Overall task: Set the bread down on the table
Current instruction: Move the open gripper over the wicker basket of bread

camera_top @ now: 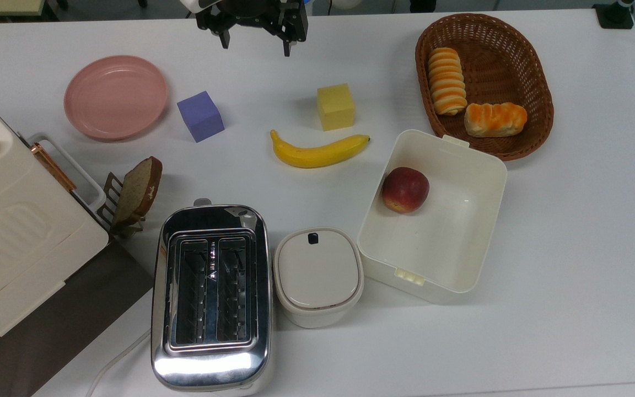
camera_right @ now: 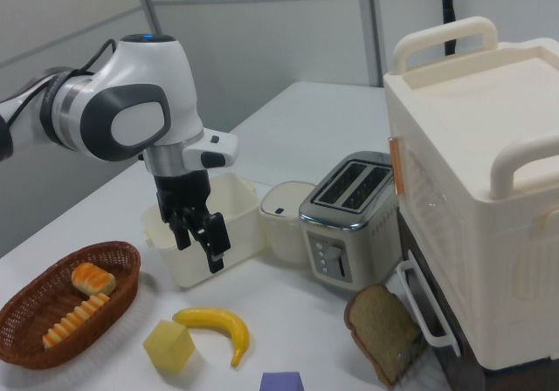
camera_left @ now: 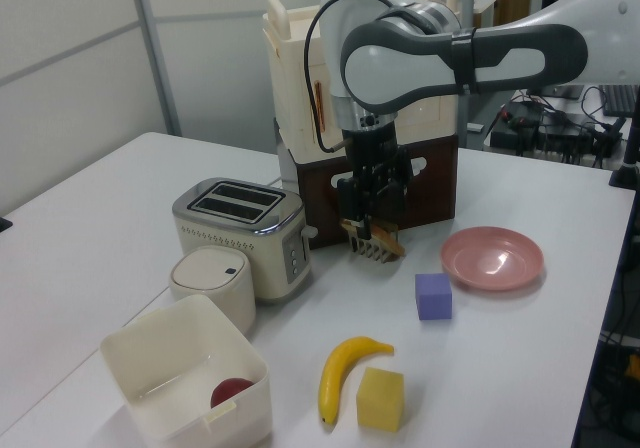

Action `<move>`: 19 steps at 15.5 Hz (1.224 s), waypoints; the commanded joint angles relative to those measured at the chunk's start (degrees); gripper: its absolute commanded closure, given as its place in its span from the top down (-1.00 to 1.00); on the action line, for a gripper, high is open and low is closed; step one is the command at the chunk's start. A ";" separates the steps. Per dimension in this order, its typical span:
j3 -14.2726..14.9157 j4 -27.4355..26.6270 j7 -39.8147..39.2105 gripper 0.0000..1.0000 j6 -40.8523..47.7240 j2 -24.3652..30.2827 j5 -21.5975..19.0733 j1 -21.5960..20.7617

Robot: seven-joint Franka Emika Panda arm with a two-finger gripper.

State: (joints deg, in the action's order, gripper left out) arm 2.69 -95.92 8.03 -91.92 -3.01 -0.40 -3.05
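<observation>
Nothing of the job is done yet, as far as I can judge. My fingers (camera_top: 255, 41) hang above the far edge of the surface (camera_top: 571, 231) as the top view shows it, spread apart and holding nothing; the right view shows the same open, empty spread.

The bread (camera_top: 447, 80), the long roll with orange and cream stripes, lies inside the wicker basket (camera_top: 538, 71) near the surface's top-right corner in the top view. It rests along the basket's left inner side in the top view, with the chunkier orange-topped loaf (camera_top: 495, 119) just beside its lower end. In the right view the striped roll (camera_right: 74, 320) sits in the basket near the picture's bottom-left corner.

I am well apart from it. Between us on the surface stand a yellow block (camera_top: 335, 106) and a banana (camera_top: 317, 153); a white bin (camera_top: 461, 264) holding an apple (camera_top: 404, 189) touches or nearly touches the basket's near rim.

Everything is left to do, I reckon: cross to the basket, come down over the roll, close on it without catching the loaf or the wicker wall, lift it out, and set it on bare surface. There is open space along the top view's right edge, and between the block and the basket.
</observation>
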 commanded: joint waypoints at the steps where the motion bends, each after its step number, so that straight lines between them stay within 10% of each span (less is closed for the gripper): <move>1: -0.15 -0.05 -0.30 1.00 -0.98 0.29 -0.12 0.93; 12: -1.20 -0.31 -0.21 1.00 -0.28 0.55 -1.96 -0.72; 19: -1.11 -2.25 10.32 1.00 -0.54 -1.73 -2.76 -16.35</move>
State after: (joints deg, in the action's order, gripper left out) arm 1.09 -96.64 12.45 -91.91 -3.55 -2.87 -11.94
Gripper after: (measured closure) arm 0.000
